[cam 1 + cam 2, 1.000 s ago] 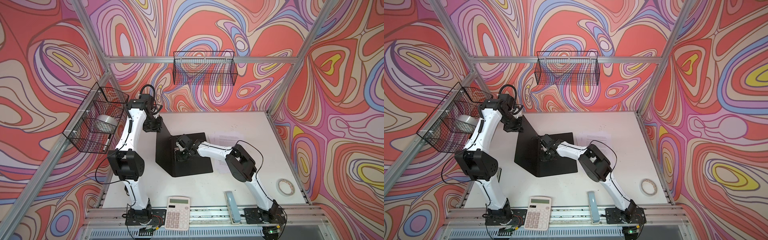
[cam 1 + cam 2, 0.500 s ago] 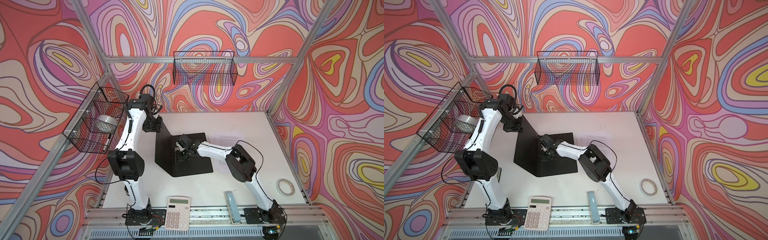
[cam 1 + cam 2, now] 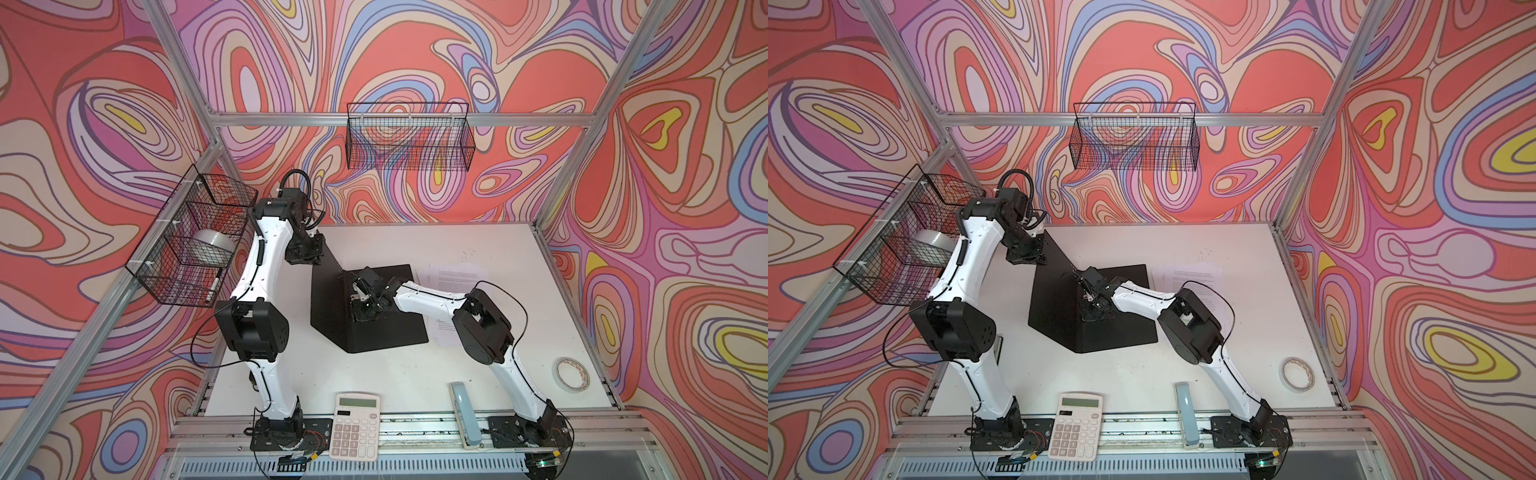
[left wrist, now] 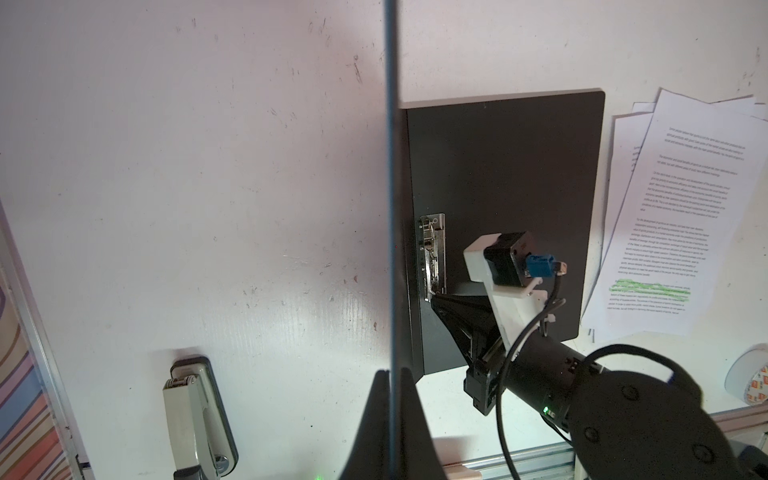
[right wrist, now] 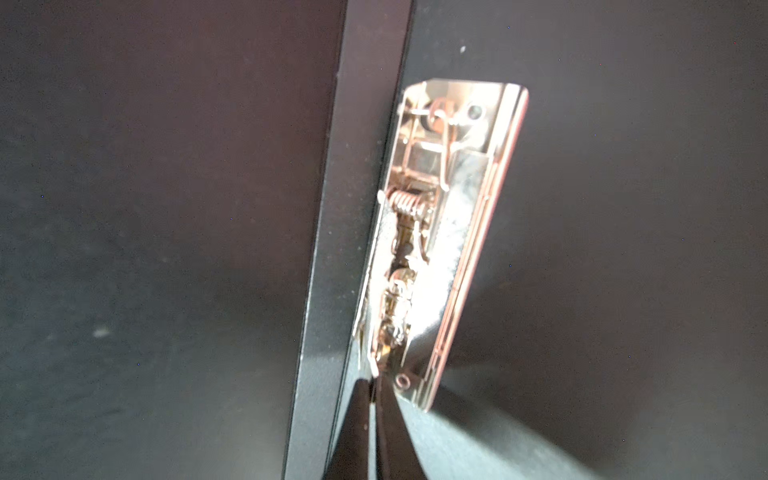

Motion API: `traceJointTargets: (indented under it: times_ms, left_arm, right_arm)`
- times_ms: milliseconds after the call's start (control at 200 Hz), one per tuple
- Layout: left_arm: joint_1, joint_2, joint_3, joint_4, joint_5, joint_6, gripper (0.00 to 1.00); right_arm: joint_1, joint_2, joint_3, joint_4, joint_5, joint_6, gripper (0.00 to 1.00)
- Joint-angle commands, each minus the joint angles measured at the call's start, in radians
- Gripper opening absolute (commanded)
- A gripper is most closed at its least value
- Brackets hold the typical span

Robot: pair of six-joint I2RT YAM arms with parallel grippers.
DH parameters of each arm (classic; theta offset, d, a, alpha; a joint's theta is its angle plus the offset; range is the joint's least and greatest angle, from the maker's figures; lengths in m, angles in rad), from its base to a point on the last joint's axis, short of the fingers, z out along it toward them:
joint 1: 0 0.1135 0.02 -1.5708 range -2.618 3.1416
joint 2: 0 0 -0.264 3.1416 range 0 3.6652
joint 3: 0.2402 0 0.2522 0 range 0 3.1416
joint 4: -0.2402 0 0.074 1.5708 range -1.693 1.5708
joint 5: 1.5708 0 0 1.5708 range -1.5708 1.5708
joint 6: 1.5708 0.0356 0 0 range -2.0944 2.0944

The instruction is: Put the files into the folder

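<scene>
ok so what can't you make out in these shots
files: print too small to read in the left wrist view; in both top views the right arm covers part.
folder: outer face turned away in every view.
right pincer: shut at the metal clip; glare and blur in the right wrist view hide whether it pinches it.

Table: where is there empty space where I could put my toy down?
Bare table runs between the folder and the calculator and stapler in front, and along the back wall behind the folder. The middle is crowded: the left tool holds the folder's cover up, the right tool pinches its metal clip, the files lie beside it.
</scene>
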Motion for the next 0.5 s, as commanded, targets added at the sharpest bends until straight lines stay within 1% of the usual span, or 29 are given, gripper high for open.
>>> traceJointTargets:
  times_ms: [0,496]
  left_arm:
    - [0.009,0.002,0.037,-0.039,-0.019,0.025,0.0]
    - [0.01,0.015,0.04,-0.034,-0.011,0.027,0.0]
  right_arm:
    - [-0.007,0.004,-0.003,-0.114,0.085,-0.029,0.0]
    - [-0.006,-0.041,0.055,-0.099,0.039,-0.027,0.0]
